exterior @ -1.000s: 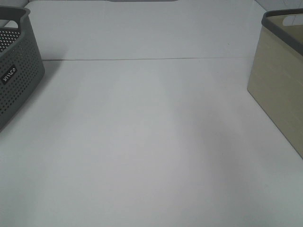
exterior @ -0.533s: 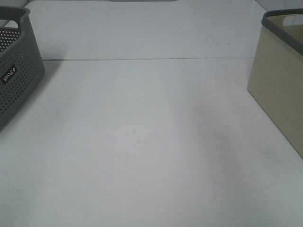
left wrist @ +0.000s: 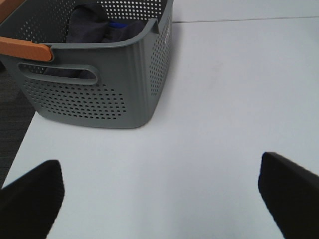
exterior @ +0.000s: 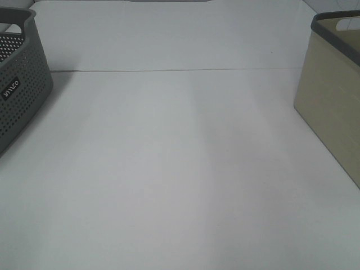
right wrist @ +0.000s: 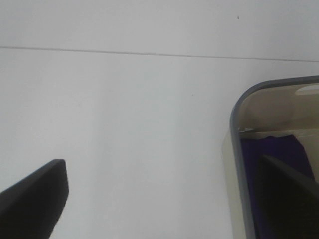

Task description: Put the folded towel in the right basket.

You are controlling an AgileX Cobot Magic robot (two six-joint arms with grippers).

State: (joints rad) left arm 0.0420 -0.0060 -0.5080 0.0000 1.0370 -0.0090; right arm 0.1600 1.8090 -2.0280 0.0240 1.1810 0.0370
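Towel: we spot purple cloth (right wrist: 273, 149) low inside the right basket (exterior: 332, 95). We take that for the towel, though its folds are too hidden to confirm.
Right end effector (right wrist: 162, 164): fingers spread wide, nothing between them, hanging over the worktop (exterior: 180, 169) at the basket's near corner.
Left end effector (left wrist: 159, 167): also spread wide and empty, hanging over bare worktop in front of the left basket (left wrist: 114, 84).
Left basket: dark cloths (left wrist: 84, 25) bundled inside, with a fleck of blue among them.
High view: no arm in shot, and the worktop between the two baskets carries nothing.
Key relation: the towel lies beyond the right basket's wall, with one finger of the right end effector partly in front of it in the wrist view. The right arm is far nearer; the left is well apart.
Long axis: we cannot tell, too little cloth shows.
Progress: by our reading the towel is already in, so the job looks done.
Risk: if a towel waits in the left basket, the left arm has to fetch it.
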